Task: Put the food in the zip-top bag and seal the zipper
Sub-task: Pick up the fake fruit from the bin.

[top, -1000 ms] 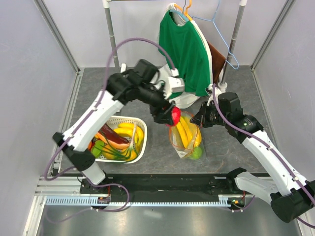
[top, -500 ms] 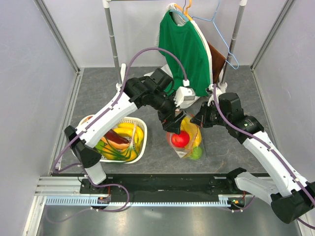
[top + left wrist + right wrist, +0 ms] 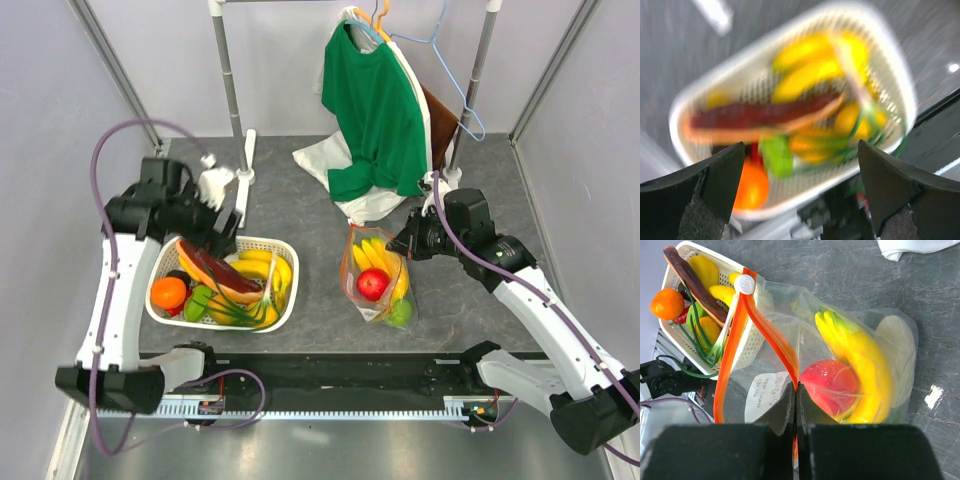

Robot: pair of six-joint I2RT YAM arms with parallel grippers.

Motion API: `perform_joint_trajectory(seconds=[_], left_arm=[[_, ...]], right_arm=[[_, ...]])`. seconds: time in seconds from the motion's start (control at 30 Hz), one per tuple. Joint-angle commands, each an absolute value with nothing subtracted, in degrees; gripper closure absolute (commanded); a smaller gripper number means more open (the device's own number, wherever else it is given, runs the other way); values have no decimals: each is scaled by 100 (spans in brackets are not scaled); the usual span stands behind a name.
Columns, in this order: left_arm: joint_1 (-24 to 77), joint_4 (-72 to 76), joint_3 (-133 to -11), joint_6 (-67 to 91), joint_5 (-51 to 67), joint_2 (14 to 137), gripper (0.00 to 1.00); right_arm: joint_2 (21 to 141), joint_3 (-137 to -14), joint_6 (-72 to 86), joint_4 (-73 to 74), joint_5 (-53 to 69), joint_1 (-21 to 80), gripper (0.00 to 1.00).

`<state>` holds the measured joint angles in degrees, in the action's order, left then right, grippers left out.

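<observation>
The clear zip-top bag (image 3: 385,296) lies right of centre, its mouth held open. Inside are yellow bananas (image 3: 380,260), a red apple (image 3: 372,284) and a green lime (image 3: 400,312). My right gripper (image 3: 402,243) is shut on the orange-red zipper strip (image 3: 771,336) and holds it up; in the right wrist view the gripper (image 3: 796,389) pinches the strip just above the apple (image 3: 827,385). My left gripper (image 3: 215,236) is open and empty above the white basket's (image 3: 290,300) far left corner. The left wrist view, blurred, shows the gripper (image 3: 800,147) over the fruit.
The basket holds an orange (image 3: 168,293), a dark red-brown piece (image 3: 212,268), bananas (image 3: 265,265) and green pieces. A clothes rack with a green shirt (image 3: 375,100) stands at the back, a white cloth (image 3: 325,160) below it. A rack foot (image 3: 247,160) lies behind the basket.
My left gripper carried the red apple over the bag, let it go into the bag, and swung back left over the basket. The right gripper has kept its hold.
</observation>
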<state>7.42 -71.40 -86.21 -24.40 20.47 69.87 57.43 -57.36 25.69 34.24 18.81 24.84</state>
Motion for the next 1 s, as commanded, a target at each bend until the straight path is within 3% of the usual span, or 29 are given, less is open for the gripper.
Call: perform_joint_trajectory(seconds=[0.0,0.13,0.47,0.97], left_arm=[[-657,-7778,-7376,-4091,846,6233,0],[-1344,-7848,-6690,-4955,300,6231,0],[-1450,-7998,-6531,-6195,-869,6715,0],[-1450,-7506,-5766,-6706,-466,6882,0]], right_arm=[[5774,-5836,2540,3287,2048,2470,100],[5775,-5827,2487,3269,2144,2470,100],[5765,-5888,2610,3305,2250,2470,100],[6012,-6170,2505,3296,2127,2470,100]])
